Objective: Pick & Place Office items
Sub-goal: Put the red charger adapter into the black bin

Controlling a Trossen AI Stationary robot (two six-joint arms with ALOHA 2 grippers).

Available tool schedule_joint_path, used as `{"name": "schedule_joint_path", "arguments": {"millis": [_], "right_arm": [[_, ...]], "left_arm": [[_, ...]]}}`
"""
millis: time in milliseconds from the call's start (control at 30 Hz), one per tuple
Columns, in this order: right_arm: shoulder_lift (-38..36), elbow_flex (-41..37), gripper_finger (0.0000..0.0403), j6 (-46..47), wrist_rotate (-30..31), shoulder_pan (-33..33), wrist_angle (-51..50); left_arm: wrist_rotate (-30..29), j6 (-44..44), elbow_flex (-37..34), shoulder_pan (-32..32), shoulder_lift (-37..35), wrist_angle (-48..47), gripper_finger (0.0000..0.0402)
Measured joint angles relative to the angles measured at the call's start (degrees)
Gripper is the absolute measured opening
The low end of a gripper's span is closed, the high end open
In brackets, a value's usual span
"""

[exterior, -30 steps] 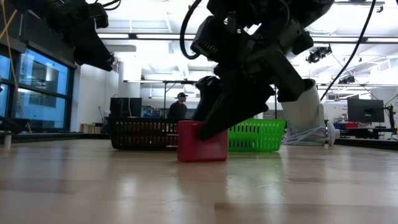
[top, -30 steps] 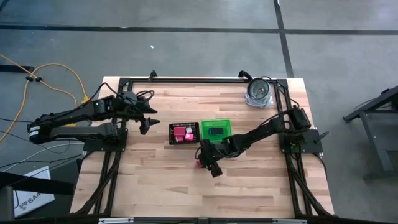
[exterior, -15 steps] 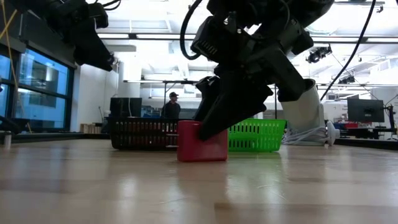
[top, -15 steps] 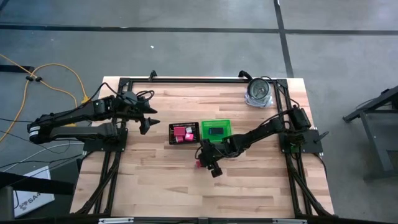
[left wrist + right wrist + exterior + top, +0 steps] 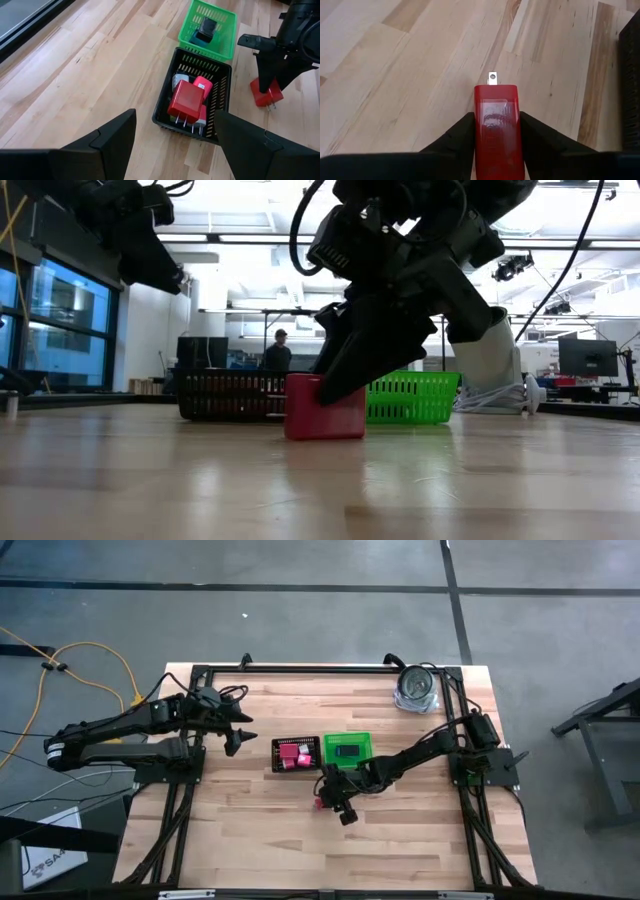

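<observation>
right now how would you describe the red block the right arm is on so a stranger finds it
Start at the black tray and green bin mid-table. In front of them, the right gripper is shut on a red block resting on bare wood. It has metal prongs and, unlike the other red pieces, lies outside the tray.

Two matte black jointed arms; black cables looped at wrists; dark, tapered, wedge-shaped jaws.
</observation>
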Motion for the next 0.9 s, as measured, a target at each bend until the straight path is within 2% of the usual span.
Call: {"name": "schedule_joint_path", "arguments": {"millis": [667,900], "right_arm": [[0.0,0.0,0.0116,-0.3,0.0,0.0,0.3],[0.0,0.0,0.0115,-1.3,-2.6,0.0,2.9]], "left_arm": [[0.0,0.0,0.0,0.0,0.0,0.0,0.0262],[0.0,0.0,0.0,0.0,0.0,0.0,0.0262]]}}
